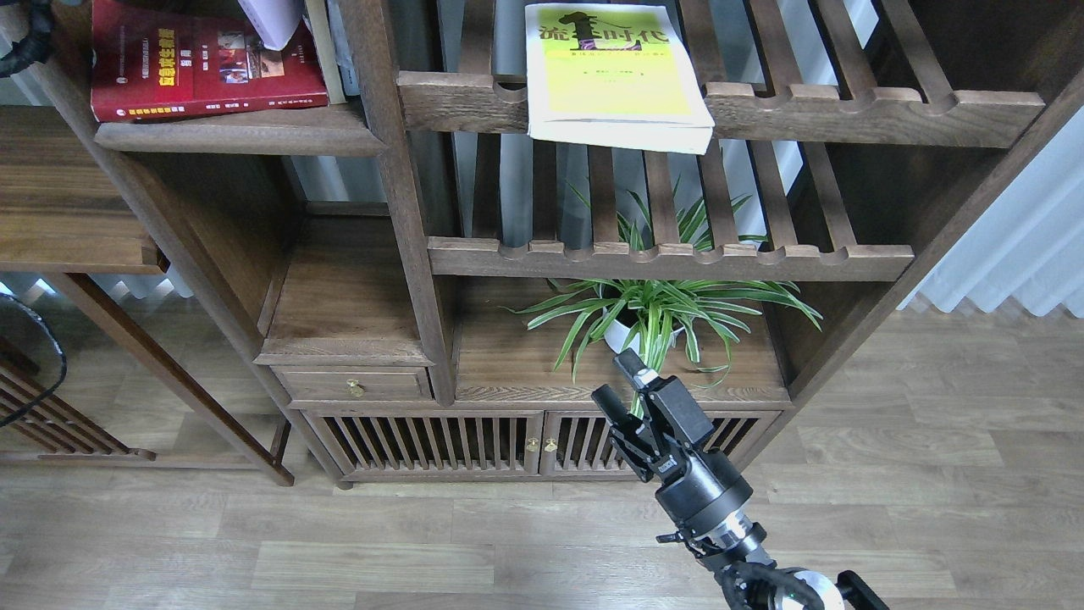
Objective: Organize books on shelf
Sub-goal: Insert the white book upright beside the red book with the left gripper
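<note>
The dark red book (203, 63) is seen lying flat on the solid dark-brown shelf (241, 135) at the upper left, its cover with small photos facing up and its lower edge near the moulded front edge of the board. A corner of the white-lavender book (273, 19) is visible above it at the top edge of the view, overlapping the red cover; whether it rests on that cover or is held above it cannot be told. The yellow-green book (614, 76) with the black title is laid flat on the upper slatted rack (847, 106), its near edge projecting past the notched front rail. The right end effector (620, 379) is held low in front of the cabinet, just before the spider plant (660, 309), with its two fingers apart and nothing between them. The left end effector is not seen; only a dark cable (30, 42) shows at the upper left corner.
</note>
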{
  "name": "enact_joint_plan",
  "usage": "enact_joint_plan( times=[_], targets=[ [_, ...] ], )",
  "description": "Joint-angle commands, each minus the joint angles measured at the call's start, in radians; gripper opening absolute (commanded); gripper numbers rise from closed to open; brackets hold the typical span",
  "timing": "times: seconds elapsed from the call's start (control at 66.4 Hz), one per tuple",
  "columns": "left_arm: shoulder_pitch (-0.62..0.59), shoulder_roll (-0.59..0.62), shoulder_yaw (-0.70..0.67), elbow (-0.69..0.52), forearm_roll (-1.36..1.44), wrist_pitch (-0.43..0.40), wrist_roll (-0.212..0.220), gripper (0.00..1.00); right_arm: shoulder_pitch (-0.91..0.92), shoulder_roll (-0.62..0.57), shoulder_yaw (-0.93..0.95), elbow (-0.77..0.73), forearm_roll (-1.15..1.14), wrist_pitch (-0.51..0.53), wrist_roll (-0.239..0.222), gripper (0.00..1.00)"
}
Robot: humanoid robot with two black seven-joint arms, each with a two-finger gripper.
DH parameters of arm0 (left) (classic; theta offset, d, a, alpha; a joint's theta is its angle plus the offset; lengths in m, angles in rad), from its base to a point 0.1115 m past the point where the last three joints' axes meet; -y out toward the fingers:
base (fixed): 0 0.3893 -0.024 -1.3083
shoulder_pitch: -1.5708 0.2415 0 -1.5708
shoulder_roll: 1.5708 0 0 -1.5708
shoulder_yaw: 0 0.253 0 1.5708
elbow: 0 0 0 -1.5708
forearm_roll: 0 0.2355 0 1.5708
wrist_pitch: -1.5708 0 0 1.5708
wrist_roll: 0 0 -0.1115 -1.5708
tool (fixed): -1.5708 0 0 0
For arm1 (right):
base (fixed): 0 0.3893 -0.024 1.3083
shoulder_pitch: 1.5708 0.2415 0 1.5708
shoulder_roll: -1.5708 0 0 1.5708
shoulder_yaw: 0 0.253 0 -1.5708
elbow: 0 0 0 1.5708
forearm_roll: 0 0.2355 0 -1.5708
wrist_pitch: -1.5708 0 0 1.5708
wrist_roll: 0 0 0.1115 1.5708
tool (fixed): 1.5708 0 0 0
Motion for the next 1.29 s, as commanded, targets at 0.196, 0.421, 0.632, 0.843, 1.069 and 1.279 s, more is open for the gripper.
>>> enact_joint_plan(
  times=[0.196, 0.421, 0.632, 0.843, 1.069, 1.279],
  targets=[
    [-0.012, -0.001, -0.005, -0.002, -0.009, -0.002, -0.021, 0.88, 0.004, 0.0, 0.0, 0.0, 0.0, 0.0, 0.001, 0.99],
    [-0.011, -0.001, -0.013, -0.019, -0.018, -0.002, -0.083, 0.95, 0.006, 0.0, 0.0, 0.0, 0.0, 0.0, 0.001, 0.99],
    [-0.012, 0.014, -0.027, -0.094, -0.046, -0.002, -0.138, 0.96, 0.01, 0.0, 0.0, -0.002, 0.0, 0.0, 0.001, 0.99],
    [0.018, 0.117, -0.033, -0.252, -0.061, -0.002, -0.058, 0.96, 0.01, 0.0, 0.0, -0.002, 0.0, 0.0, 0.001, 0.99],
    [0.152, 0.261, -0.036, -0.521, -0.2, -0.002, -0.023, 0.96, 0.009, 0.0, 0.002, -0.002, 0.002, 0.0, 0.001, 0.99],
    [0.391, 0.421, -0.157, -0.751, -0.319, -0.002, -0.027, 0.97, 0.009, 0.0, 0.006, 0.005, 0.009, 0.0, 0.004, 0.99]
  ],
)
